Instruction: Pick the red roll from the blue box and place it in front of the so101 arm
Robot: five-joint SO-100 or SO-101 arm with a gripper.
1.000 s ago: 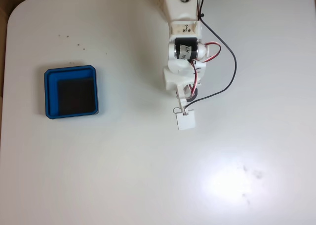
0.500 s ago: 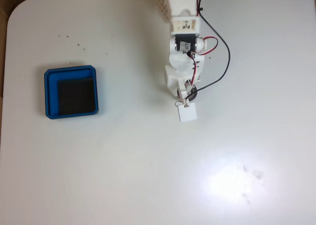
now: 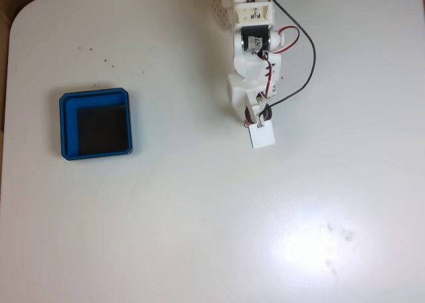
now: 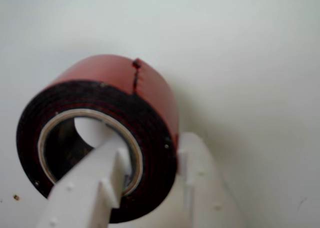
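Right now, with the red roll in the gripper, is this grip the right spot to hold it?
Probably yes. In the wrist view one finger passes through the red roll's hollow core and the other presses its outer red face, pinching the wall. The open hole faces the camera, inviting that approach.

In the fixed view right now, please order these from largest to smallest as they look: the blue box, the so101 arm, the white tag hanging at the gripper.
1. so101 arm, longest, though nearer the camera.
2. blue box.
3. white tag, clearly smallest.
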